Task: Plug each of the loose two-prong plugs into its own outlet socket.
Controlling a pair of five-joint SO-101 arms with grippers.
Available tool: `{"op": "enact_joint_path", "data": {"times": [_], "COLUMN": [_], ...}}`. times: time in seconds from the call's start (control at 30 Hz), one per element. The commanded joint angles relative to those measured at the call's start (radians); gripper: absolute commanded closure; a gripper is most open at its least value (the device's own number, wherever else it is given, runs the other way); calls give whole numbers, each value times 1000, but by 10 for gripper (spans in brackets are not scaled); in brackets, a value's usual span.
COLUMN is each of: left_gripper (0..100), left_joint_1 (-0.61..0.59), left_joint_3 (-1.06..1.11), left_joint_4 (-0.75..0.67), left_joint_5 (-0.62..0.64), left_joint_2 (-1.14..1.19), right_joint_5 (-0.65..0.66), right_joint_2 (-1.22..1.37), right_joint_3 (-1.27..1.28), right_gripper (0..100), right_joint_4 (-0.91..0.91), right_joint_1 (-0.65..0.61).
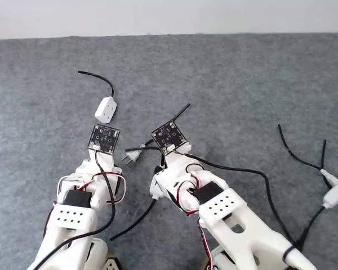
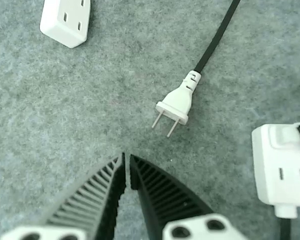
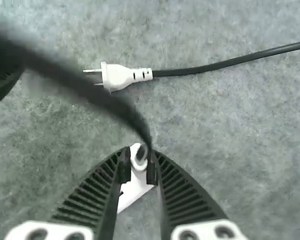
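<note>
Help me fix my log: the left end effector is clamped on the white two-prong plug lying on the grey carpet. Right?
No. In the left wrist view the left end effector is shut on nothing; the white two-prong plug lies on the grey carpet, apart from it.

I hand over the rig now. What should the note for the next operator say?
Left gripper: jaws shut, empty, over the carpet near the loose plug.
Right gripper: jaws shut on a black-corded plug that sits in a white socket block.
Free socket lies on the carpet beyond the left gripper, nothing in it.
Done: one plug inserted.
Left: grasp the plug and push it into a socket.
</note>
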Motion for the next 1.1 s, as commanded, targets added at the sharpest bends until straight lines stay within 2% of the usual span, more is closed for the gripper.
{"op": "enact_joint_path", "data": {"times": [0.0,0.43,0.5,0.7,0.9,1.07], "left_gripper": [987,986,986,986,986,985], "left_joint_1": [-3,-38,-40,-38,-40,-40], "left_joint_3": [-5,-12,-12,-12,-12,-13], "left_joint_4": [-17,-20,-21,-21,-21,-21], "left_joint_5": [3,8,6,3,3,3], "left_joint_2": [-20,-20,-20,-20,-20,-20], "right_joint_5": [25,58,55,-15,-81,-146], "right_joint_2": [7,153,151,142,153,153], "right_joint_3": [-40,-140,-150,-152,-152,-152], "right_gripper": [991,987,953,747,735,733], "right_joint_4": [27,71,81,77,82,77], "right_joint_1": [-8,-35,-36,-48,-136,-157]}}
